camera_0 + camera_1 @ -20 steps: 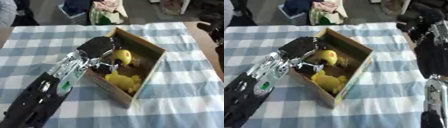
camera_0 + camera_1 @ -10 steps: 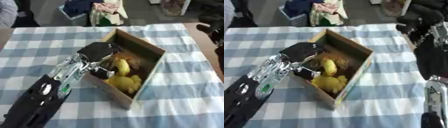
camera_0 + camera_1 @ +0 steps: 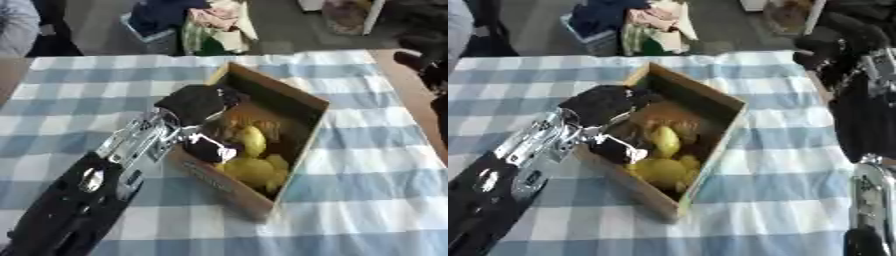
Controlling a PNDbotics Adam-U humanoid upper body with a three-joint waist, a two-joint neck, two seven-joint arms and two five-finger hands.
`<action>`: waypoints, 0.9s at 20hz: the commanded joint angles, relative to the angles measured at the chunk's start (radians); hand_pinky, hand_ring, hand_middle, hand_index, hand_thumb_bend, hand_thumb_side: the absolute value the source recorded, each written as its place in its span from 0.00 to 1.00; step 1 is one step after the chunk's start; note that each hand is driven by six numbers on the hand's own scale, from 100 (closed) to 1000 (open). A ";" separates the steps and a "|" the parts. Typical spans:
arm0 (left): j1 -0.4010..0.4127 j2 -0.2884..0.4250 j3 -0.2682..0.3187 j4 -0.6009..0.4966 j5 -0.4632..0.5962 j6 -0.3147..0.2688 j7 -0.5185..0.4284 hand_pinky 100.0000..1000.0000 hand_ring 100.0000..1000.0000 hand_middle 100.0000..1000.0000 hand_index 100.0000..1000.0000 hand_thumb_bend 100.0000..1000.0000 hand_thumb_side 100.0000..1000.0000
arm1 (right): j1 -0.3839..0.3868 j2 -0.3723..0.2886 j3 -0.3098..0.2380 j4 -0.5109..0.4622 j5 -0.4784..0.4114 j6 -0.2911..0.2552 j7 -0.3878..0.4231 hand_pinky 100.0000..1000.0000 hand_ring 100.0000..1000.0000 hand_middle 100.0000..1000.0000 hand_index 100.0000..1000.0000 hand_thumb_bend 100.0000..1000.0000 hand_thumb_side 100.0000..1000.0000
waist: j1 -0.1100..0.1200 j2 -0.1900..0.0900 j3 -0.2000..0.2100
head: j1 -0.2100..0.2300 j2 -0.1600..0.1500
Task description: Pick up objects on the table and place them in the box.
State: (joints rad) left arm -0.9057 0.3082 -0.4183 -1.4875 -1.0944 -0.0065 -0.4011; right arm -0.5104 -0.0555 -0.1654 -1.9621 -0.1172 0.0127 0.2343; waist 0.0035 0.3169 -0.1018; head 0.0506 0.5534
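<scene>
A blue-and-white checked cloth covers the tabletop [image 3: 367, 150], and beyond its far edge sit a heap of clothes and bags on a dark floor. In the middle of the cloth stands an open brown cardboard box [image 3: 289, 155], set askew so that its long axis runs from the near left toward the far right.

Inside the box lie two yellow objects, one rounded and one long and toy-like, crowded toward the near end, with something brownish behind them that I cannot make out. No loose object shows on the visible cloth, so the task seems well along.

The black-and-silver left hand [image 3: 194, 104] reaches in from the lower left and hangs over the box's left wall, palm over the interior. Its fingers [image 3: 210, 147] curl downward inside the box, just beside the yellow pile; whether they pinch anything I cannot tell, since their tips merge with the dark interior. The yellow objects lie to the right of and slightly nearer than those fingers, so any lift of the hand has to clear the left wall first.

The right eye view alone shows the right arm [image 3: 859, 115] at the right edge, well apart from the box, and the dark right hand [image 3: 824, 50] near the tabletop's far right corner; its fingers are not readable. The left eye view shows only a dark sliver there.
</scene>
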 commanded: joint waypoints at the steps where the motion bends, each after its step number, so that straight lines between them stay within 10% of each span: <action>1: -0.015 0.020 0.034 -0.076 0.024 0.033 0.054 0.62 0.82 0.78 0.93 0.07 0.43 | -0.010 -0.001 -0.001 -0.026 -0.005 -0.002 -0.011 0.81 0.78 0.39 0.82 0.00 0.70 | -0.003 -0.028 0.004 | 0.000 -0.002; 12: 0.025 0.140 0.161 -0.341 0.256 0.207 0.229 0.54 0.74 0.69 0.86 0.00 0.33 | 0.004 0.000 -0.007 -0.036 0.003 -0.007 -0.038 0.80 0.78 0.40 0.81 0.00 0.68 | -0.006 -0.063 0.036 | -0.054 0.029; 18: 0.097 0.207 0.241 -0.499 0.578 0.260 0.305 0.44 0.64 0.57 0.79 0.00 0.56 | 0.010 0.004 -0.010 -0.038 0.008 -0.012 -0.049 0.80 0.78 0.40 0.81 0.00 0.67 | -0.007 -0.079 0.062 | -0.104 0.054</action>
State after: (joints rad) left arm -0.7988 0.4799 -0.2059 -1.9438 -0.5893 0.2429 -0.1173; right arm -0.4922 -0.0477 -0.1720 -1.9751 -0.1148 0.0030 0.1901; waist -0.0026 0.2579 -0.0385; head -0.0423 0.5985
